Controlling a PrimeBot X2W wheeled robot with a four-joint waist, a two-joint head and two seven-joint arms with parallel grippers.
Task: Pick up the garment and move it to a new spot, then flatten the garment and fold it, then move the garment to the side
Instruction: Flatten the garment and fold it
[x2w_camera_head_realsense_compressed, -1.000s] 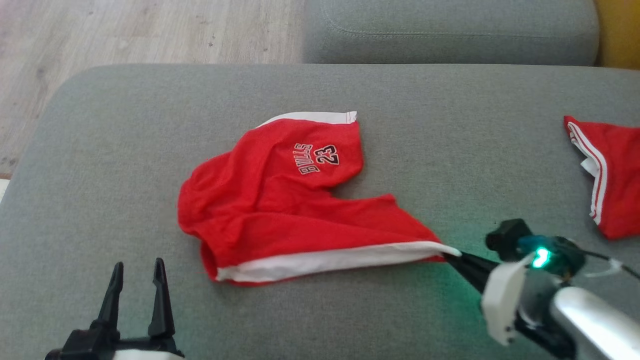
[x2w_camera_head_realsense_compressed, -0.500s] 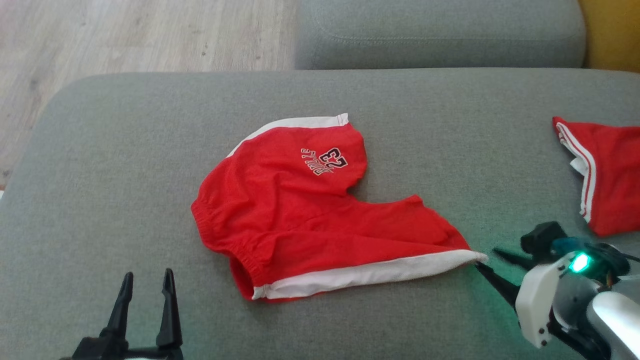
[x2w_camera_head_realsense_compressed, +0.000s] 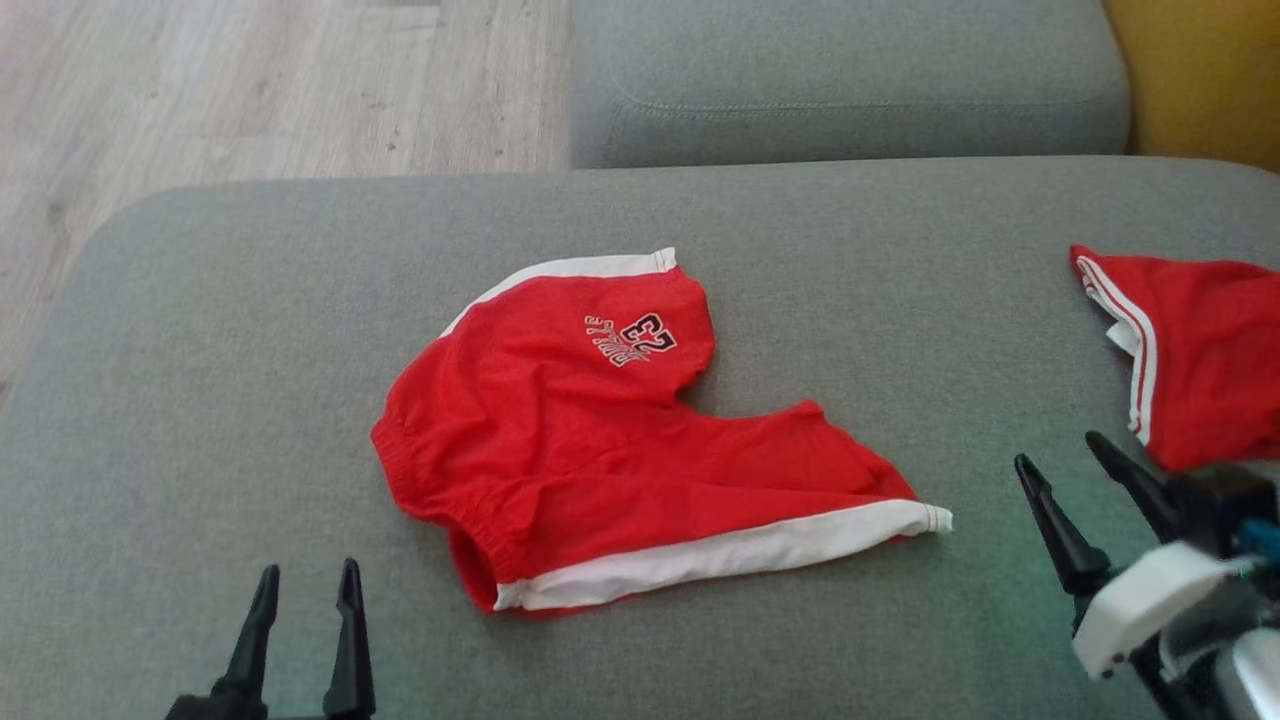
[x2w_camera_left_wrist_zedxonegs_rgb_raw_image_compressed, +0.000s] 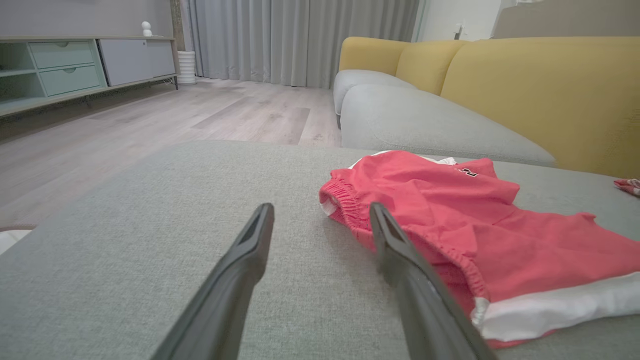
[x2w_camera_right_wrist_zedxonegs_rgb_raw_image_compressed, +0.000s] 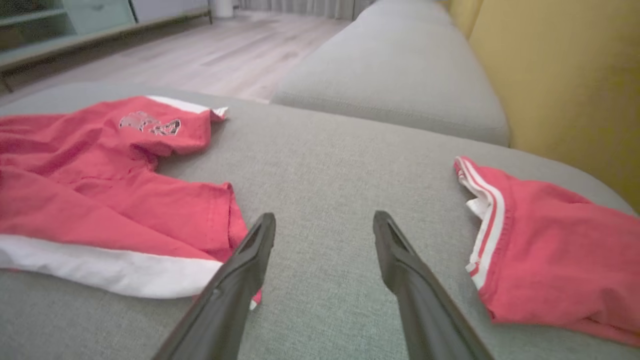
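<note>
The garment (x2w_camera_head_realsense_compressed: 600, 440) is a pair of red shorts with white hems and a "23" print, lying crumpled on the grey sofa cushion (x2w_camera_head_realsense_compressed: 220, 330). My right gripper (x2w_camera_head_realsense_compressed: 1057, 450) stands open to the right of the white hem corner, apart from it and holding nothing. In the right wrist view the garment (x2w_camera_right_wrist_zedxonegs_rgb_raw_image_compressed: 100, 190) lies left of that gripper (x2w_camera_right_wrist_zedxonegs_rgb_raw_image_compressed: 325, 215), its hem by the left finger. My left gripper (x2w_camera_head_realsense_compressed: 309, 570) is open at the lower left, short of the waistband. In the left wrist view the garment (x2w_camera_left_wrist_zedxonegs_rgb_raw_image_compressed: 475, 225) lies just right of the open left gripper (x2w_camera_left_wrist_zedxonegs_rgb_raw_image_compressed: 321, 206).
A second red piece of clothing with white stripes (x2w_camera_head_realsense_compressed: 1200, 350) lies at the cushion's right edge, close to my right gripper. Another grey cushion (x2w_camera_head_realsense_compressed: 850, 80) and a yellow backrest (x2w_camera_head_realsense_compressed: 1200, 70) lie beyond. Wooden floor (x2w_camera_head_realsense_compressed: 200, 90) is off the cushion's far left.
My right gripper opened, let go of the garment's white hem corner and drew back to the right. The garment settled flat on the cushion. The camera view also shifted.
</note>
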